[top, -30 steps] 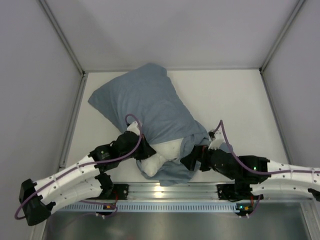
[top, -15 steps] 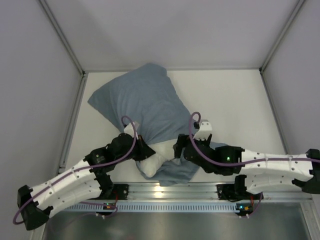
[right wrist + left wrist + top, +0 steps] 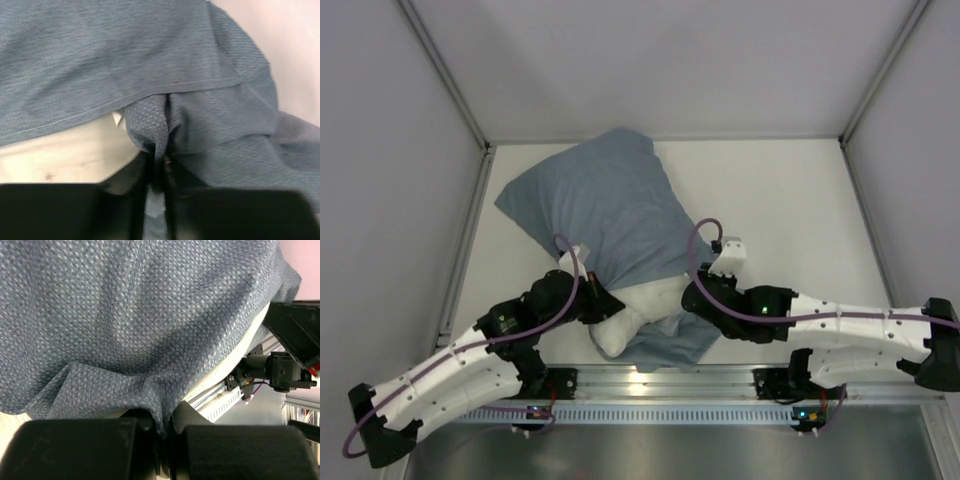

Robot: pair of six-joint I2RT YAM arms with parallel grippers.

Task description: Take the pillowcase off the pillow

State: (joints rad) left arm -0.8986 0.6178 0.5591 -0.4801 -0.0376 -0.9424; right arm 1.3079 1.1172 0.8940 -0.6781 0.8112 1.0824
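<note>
The grey-blue pillowcase [image 3: 605,205] lies wrinkled across the table's left-middle, and its open end faces the arms. The white pillow [image 3: 638,312] bulges out of that opening. My left gripper [image 3: 603,303] sits at the pillow's left side and is shut on a fold of the pillowcase [image 3: 125,315]; the cloth is pinched between the black fingers at the left gripper [image 3: 165,426]. At the opening's right side my right gripper [image 3: 686,300] is shut on a bunched edge of the pillowcase [image 3: 200,60]. The right gripper [image 3: 160,167] holds that edge next to the bare pillow [image 3: 65,155].
An aluminium rail [image 3: 660,381] with the arm bases runs along the near edge. Grey enclosure walls stand at the left, right and back. The white table [image 3: 790,200] shows bare to the right of the pillowcase. The right arm's black links [image 3: 295,335] appear in the left wrist view.
The right gripper swung toward the back to the pillowcase opening and shut on its edge. The left arm drew back slightly toward the near left, still gripping cloth.
</note>
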